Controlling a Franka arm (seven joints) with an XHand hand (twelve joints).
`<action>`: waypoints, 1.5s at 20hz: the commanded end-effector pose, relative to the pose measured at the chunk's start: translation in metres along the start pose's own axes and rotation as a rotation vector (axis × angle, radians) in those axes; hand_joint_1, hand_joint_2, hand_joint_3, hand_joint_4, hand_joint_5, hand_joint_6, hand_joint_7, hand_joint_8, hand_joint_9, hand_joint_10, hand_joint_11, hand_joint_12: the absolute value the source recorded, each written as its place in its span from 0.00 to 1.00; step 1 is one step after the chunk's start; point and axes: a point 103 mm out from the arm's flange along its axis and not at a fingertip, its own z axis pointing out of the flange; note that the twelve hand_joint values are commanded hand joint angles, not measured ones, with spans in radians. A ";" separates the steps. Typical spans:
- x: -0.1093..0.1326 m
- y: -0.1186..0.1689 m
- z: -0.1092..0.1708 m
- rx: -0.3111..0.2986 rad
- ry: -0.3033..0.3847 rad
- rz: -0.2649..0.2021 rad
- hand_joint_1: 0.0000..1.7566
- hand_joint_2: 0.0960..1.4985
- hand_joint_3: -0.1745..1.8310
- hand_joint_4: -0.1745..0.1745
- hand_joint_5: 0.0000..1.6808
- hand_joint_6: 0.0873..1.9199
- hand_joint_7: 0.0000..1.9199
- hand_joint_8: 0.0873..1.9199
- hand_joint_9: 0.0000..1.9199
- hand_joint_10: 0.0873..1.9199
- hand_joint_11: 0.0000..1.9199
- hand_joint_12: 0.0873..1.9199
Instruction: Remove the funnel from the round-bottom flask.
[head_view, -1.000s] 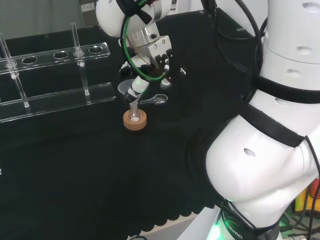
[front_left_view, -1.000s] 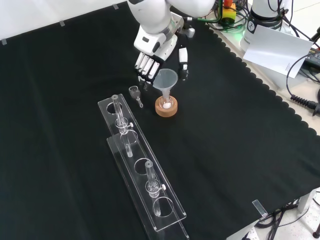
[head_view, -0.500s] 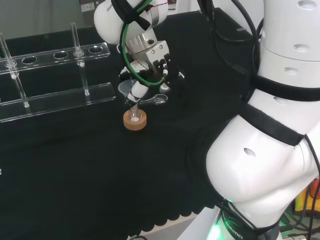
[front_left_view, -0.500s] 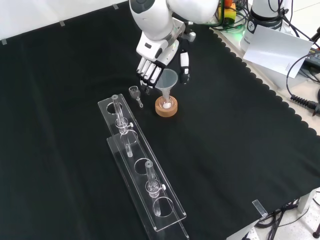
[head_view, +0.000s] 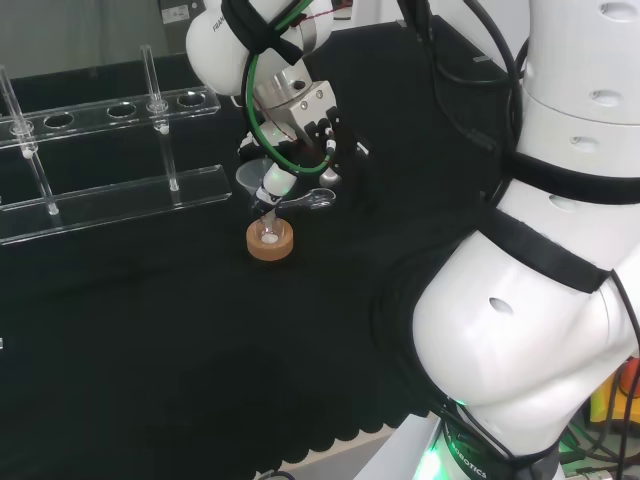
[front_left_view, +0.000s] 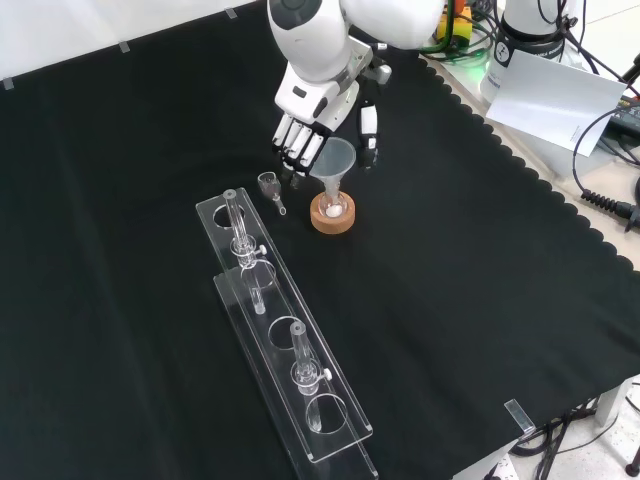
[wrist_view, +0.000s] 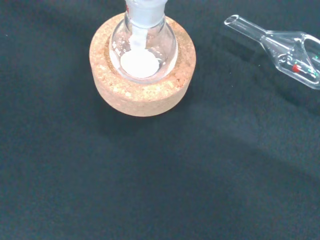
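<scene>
Black cloth with a scalloped edge covers the desk (front_left_view: 480, 280); cables and a white sheet lie past its far right corner in the front view. On it, a small clear round-bottom flask (wrist_view: 143, 50) holding white powder sits in a cork ring stand (front_left_view: 332, 213), a translucent grey funnel (front_left_view: 333, 160) in its neck. Just above, the black and white robot hand (front_left_view: 305, 135) hangs with straight, spread fingers beside the funnel's rim, holding nothing. Nearby lie a small clear glass stopper (front_left_view: 270, 187) and a clear acrylic tube rack (front_left_view: 285, 340).
</scene>
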 end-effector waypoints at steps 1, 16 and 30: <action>0.002 0.001 -0.004 -0.003 -0.025 0.003 0.33 0.59 0.03 0.33 0.18 0.00 0.15 0.34 0.32 0.29 0.19 0.69; 0.002 -0.011 -0.044 -0.071 -0.122 0.003 0.36 0.64 0.01 0.41 0.34 0.00 0.33 0.31 0.47 0.22 0.25 0.66; -0.005 -0.037 -0.087 -0.059 -0.160 0.057 0.35 0.65 0.00 0.41 0.35 0.01 0.33 0.29 0.46 0.20 0.26 0.65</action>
